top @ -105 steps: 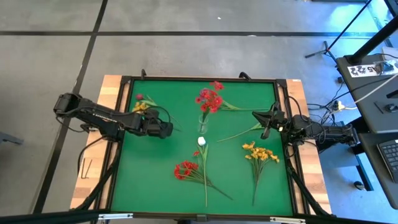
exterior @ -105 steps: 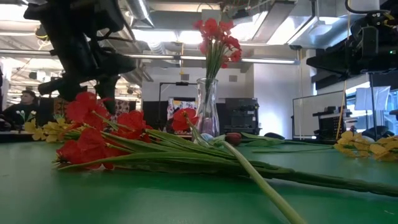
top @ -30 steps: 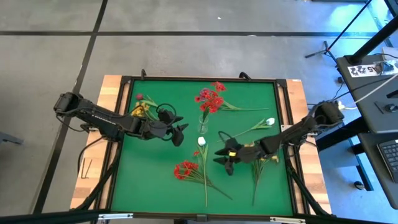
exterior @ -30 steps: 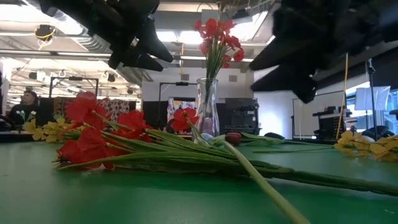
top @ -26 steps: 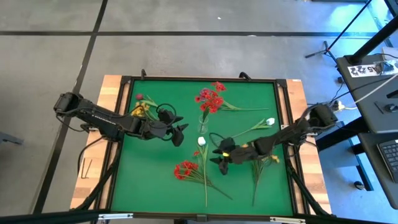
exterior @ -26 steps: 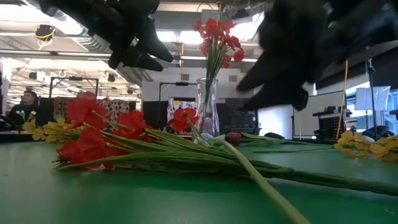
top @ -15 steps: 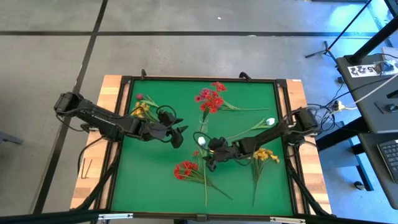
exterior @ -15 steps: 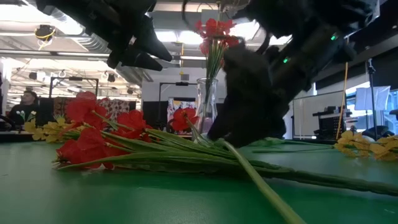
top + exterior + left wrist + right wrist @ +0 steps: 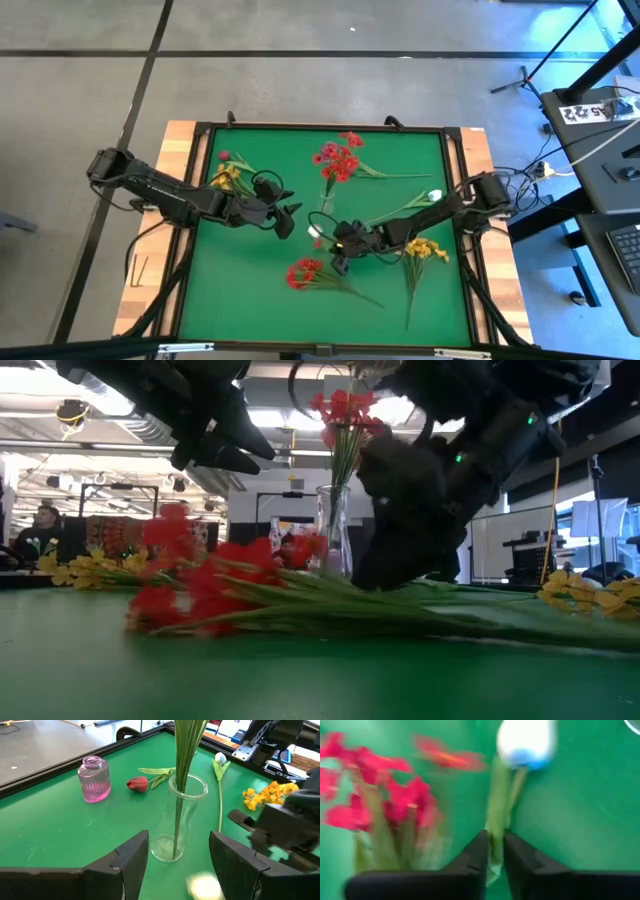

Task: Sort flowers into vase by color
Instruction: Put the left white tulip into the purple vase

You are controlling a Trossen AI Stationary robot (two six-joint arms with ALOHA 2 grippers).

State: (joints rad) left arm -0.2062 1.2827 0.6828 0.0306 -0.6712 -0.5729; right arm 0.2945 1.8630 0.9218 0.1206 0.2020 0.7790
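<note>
A white tulip bud (image 9: pixel 316 231) on a green stem lies mid-table beside a red cluster (image 9: pixel 305 272). My right gripper (image 9: pixel 329 246) reaches in from the right and is shut on that stem. The bud (image 9: pixel 526 740) shows just ahead of its fingers, with the red cluster (image 9: pixel 375 785) beside it. A clear glass vase (image 9: pixel 326 195) stands upright on the mat with red flowers (image 9: pixel 338 160) in it. My left gripper (image 9: pixel 288 214) hovers open left of the vase, clear of it. In the left wrist view the vase (image 9: pixel 180 820) stands ahead between its fingers. My right gripper pinches the white tulip's stem (image 9: pixel 496 827) between its two fingers, a short way below the bud. The fingers slant down from the table's right side, and the stem runs on ahead of them to the bud. Whether the bud is off the mat cannot be told.
A second white tulip (image 9: pixel 434 196) and a yellow cluster (image 9: pixel 425 248) lie at the right. Another yellow cluster (image 9: pixel 228 175) lies at the far left. A small pink vase (image 9: pixel 94 779) and a red bud (image 9: pixel 137 783) sit beyond the clear vase. A raised black rim (image 9: pixel 320 127) frames the mat.
My right gripper has gone toward the table's left edge and down to the white tulip, then shut on its stem. The tulip's long stem has swung away from the near edge. The red cluster beside it has been shoved a little and turned.
</note>
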